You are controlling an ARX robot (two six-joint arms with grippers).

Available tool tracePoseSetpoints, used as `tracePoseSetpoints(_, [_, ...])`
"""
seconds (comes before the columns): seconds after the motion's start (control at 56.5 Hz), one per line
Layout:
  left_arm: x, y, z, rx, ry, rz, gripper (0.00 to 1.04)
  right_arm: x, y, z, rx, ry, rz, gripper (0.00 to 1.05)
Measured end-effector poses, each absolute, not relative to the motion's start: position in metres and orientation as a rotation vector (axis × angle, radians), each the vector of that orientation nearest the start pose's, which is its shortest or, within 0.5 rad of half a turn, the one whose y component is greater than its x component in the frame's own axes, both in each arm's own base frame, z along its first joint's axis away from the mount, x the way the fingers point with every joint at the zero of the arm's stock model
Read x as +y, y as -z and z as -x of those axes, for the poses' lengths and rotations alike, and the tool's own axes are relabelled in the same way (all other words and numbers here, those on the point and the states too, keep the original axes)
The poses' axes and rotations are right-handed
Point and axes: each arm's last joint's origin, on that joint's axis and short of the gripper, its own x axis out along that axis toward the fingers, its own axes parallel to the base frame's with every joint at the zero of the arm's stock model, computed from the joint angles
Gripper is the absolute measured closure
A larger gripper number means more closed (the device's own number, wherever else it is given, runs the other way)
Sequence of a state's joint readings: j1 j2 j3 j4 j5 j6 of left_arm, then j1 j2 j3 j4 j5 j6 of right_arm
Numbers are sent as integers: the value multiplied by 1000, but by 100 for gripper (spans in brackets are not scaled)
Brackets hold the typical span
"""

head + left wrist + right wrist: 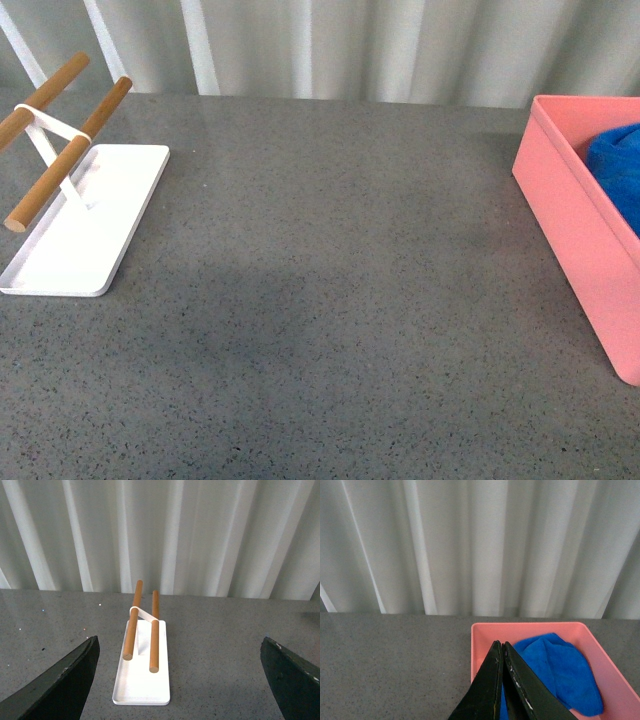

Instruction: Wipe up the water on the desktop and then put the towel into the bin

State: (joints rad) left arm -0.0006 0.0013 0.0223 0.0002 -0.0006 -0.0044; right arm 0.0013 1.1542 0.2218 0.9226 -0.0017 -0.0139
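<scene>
The blue towel (622, 165) lies bunched inside the salmon-pink bin (565, 220) at the right edge of the speckled grey desktop (330, 300). In the right wrist view the towel (565, 672) fills much of the bin (485, 630), and my right gripper (501, 645) hangs above the bin's near end, shut with nothing between its fingers. My left gripper (180, 650) is open, its dark fingers (65, 680) wide apart above the desktop (225, 670), holding nothing. Neither arm shows in the front view. No water is discernible on the desktop.
A flat white tray (85, 220) carrying wooden bars (60, 170) on a white stand sits at the desktop's left side; in the left wrist view the tray (142, 680) lies ahead between the fingers. A pale pleated curtain (330, 45) closes off the back.
</scene>
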Motion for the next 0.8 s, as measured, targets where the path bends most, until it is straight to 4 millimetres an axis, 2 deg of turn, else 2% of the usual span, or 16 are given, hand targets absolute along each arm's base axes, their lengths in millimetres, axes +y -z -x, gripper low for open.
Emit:
tracePoseSetpoints(0.106, [0, -171, -96, -21, 0, 4, 7, 0, -178, -187, 14, -3, 13, 101])
tracePoseSetpoints(0.336, [0, -171, -96, -21, 0, 5, 7, 0, -172, -166, 14, -4, 11, 101])
tracePoseSetpoints(0.478, [0, -171, -96, -21, 0, 5, 7, 0, -161, -153, 21, -4, 11, 101])
tracePoseSetpoints(0.796, [0, -171, -96, -21, 0, 5, 7, 0, -168, -137, -5, -3, 10, 101])
